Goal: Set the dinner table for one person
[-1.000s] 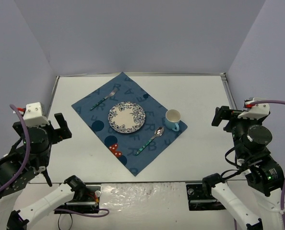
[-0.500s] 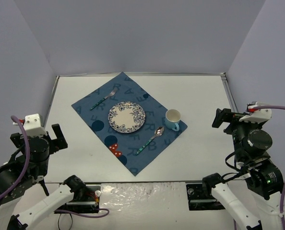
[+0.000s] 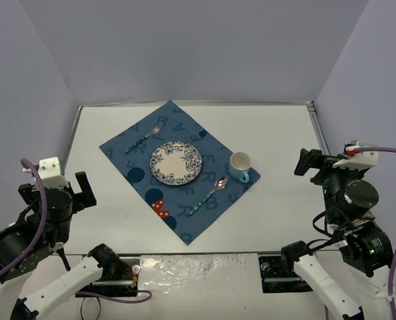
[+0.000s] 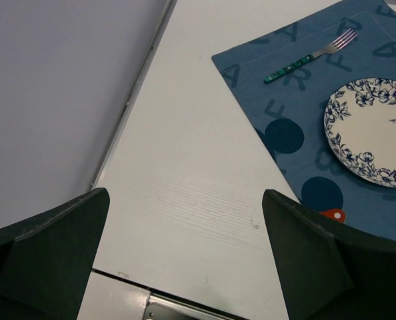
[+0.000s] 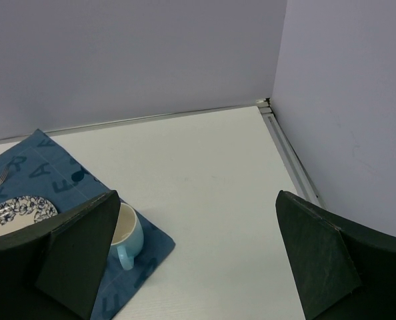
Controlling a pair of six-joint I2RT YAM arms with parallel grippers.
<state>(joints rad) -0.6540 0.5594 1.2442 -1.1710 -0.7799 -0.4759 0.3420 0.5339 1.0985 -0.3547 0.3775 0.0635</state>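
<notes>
A: Left gripper point(image 4: 186, 197) and right gripper point(image 5: 198, 195) both gaping, empty, over the table point(image 3: 278, 133) near its side edges.
B: Setting's mid-table. Drag the cloth point(image 3: 185, 227) and you'd likely shift plate point(image 3: 176, 163), cup point(image 3: 240, 165), fork point(image 3: 143, 138), spoon point(image 3: 210, 193). Clip the cup and it could tip.

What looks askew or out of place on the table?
The blue cloth lies diagonal on the dinner table, so the fork, plate and spoon sit skewed too. The cup stands upright near the cloth's right corner. Nothing spilled or damaged.
</notes>
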